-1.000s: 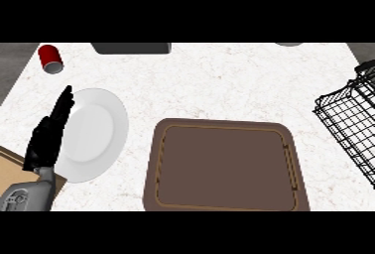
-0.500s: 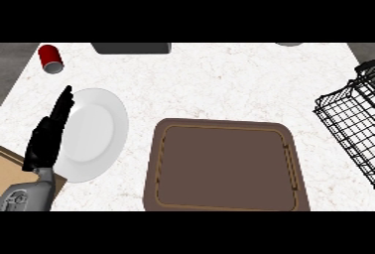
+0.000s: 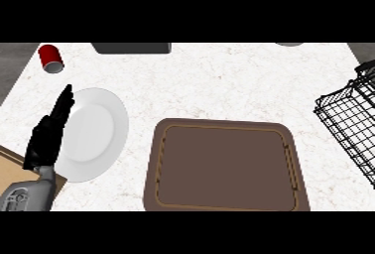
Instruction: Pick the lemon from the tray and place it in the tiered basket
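Note:
The brown tray (image 3: pixel 225 168) lies at the lower centre of the counter with nothing showing on it. No lemon shows in the head view. The black wire tiered basket (image 3: pixel 351 124) stands at the right edge, partly cut off. My left hand (image 3: pixel 47 136) rests open at the left, fingers straight and pointing up along the rim of a white plate (image 3: pixel 92 133). My right hand does not show.
A red can (image 3: pixel 51 57) lies at the far left corner. A dark flat object (image 3: pixel 132 47) sits at the far edge, and a grey round thing (image 3: pixel 291 44) peeks in further right. A wooden board corner (image 3: pixel 15 163) shows at the lower left.

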Controlling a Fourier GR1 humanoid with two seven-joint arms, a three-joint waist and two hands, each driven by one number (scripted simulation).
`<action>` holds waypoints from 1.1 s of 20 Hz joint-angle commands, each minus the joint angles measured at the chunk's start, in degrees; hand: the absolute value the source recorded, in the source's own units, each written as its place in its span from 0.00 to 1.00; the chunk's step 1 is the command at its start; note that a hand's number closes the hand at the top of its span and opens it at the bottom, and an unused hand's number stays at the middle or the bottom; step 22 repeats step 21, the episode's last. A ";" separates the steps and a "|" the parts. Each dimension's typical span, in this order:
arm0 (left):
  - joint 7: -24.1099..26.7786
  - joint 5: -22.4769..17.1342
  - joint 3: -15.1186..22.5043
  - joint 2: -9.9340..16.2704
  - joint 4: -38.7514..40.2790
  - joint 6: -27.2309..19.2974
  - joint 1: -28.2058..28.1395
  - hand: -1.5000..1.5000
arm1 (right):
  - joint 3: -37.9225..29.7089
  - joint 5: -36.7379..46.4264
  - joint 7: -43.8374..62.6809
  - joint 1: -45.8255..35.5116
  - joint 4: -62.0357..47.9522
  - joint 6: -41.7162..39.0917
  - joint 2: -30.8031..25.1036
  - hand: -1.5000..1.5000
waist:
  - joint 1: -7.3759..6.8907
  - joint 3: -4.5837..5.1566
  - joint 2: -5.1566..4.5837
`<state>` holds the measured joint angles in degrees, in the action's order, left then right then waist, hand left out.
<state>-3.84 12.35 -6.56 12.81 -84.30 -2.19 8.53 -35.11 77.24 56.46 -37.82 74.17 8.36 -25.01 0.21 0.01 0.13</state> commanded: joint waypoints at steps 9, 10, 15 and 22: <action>-1.74 -0.97 -2.31 1.56 0.58 0.85 1.26 0.50 | -1.41 4.08 14.63 1.63 29.85 -10.59 4.86 0.00 | 1.34 0.13 0.54; -2.94 -1.22 -2.02 1.53 -0.90 1.22 1.53 0.50 | -2.98 1.63 12.93 6.37 33.82 -10.69 7.59 0.00 | 1.56 0.05 0.57; -1.91 -0.23 -1.32 -0.06 -1.60 -0.35 -0.72 0.50 | -4.27 -0.41 11.58 16.79 54.26 -16.72 17.07 0.00 | 2.39 0.04 0.76; -0.97 -0.50 -2.03 1.10 1.41 0.79 1.41 0.50 | -4.92 -5.73 10.31 26.95 78.13 -23.26 24.72 0.00 | 2.09 0.04 0.38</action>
